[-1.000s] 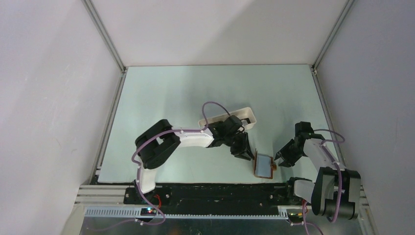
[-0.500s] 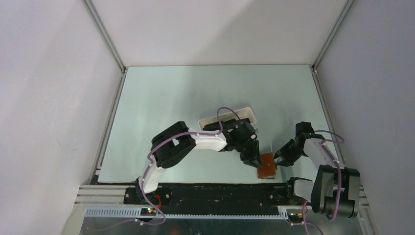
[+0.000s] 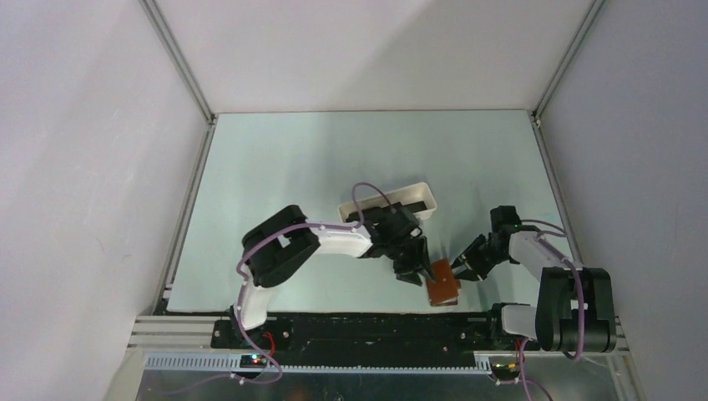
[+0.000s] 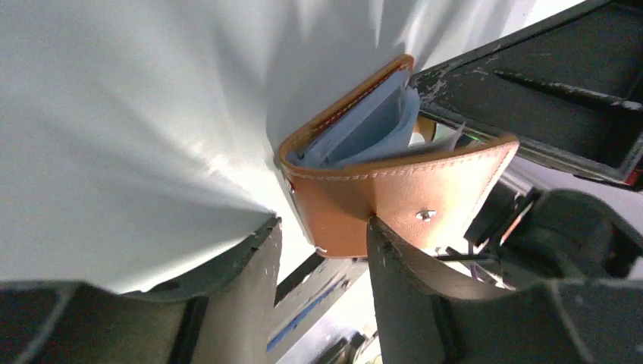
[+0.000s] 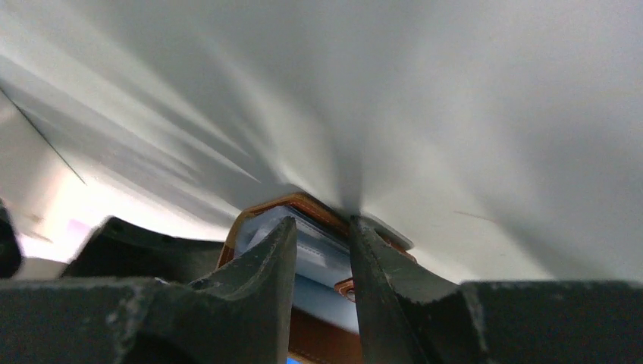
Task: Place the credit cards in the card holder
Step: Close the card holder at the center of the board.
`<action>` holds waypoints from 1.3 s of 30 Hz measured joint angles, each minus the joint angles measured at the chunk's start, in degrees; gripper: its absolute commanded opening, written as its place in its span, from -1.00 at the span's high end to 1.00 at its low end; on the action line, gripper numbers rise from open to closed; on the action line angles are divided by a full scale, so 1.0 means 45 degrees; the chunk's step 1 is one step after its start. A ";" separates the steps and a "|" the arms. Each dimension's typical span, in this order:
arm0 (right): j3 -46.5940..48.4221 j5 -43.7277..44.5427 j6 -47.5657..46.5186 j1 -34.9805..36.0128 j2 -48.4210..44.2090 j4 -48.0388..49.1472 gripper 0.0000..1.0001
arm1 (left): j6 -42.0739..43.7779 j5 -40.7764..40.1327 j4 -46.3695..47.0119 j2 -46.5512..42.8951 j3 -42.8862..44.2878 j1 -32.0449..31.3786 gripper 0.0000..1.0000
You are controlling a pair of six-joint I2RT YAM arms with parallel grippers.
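Observation:
The card holder (image 3: pixel 444 291) is a brown leather wallet near the table's front edge, half folded with its brown outside up. In the left wrist view its outer flap with a snap stud (image 4: pixel 413 199) leans over the pale grey-blue pockets (image 4: pixel 362 130). My left gripper (image 3: pixel 420 276) is open; one finger (image 4: pixel 398 262) presses on the flap and the wallet's corner lies between the tips (image 4: pixel 322 224). My right gripper (image 3: pixel 457 269) is closed narrowly on the wallet's pocket edge (image 5: pixel 318 221) at the snap tab. Dark credit cards (image 3: pixel 399 204) show inside the white tray.
The white oblong tray (image 3: pixel 427 194) stands just behind the left gripper, with the left arm's cable arching over it. The black base rail (image 3: pixel 367 327) runs right in front of the wallet. The two grippers are close together over the wallet.
The wallet lay open, pale inside up; the left gripper came over and folded it brown side up. The wallet has shifted left and the right gripper followed.

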 measured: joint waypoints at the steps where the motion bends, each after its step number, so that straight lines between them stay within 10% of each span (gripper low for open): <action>1: -0.0078 -0.0141 0.0228 0.0384 -0.0015 0.0126 0.27 | 0.0005 -0.0107 -0.0034 -0.0243 -0.0447 0.0170 -0.07; 17: -0.0019 0.0029 0.2866 0.5231 0.0243 0.1447 0.17 | 0.0782 -0.1651 -0.0928 -0.4716 -0.5144 0.1923 -0.07; 39: 0.1831 0.2045 -0.0646 0.7057 -0.0976 -0.1350 -0.11 | 0.0617 -0.0806 -0.1214 -0.4648 -0.3687 0.0413 -0.03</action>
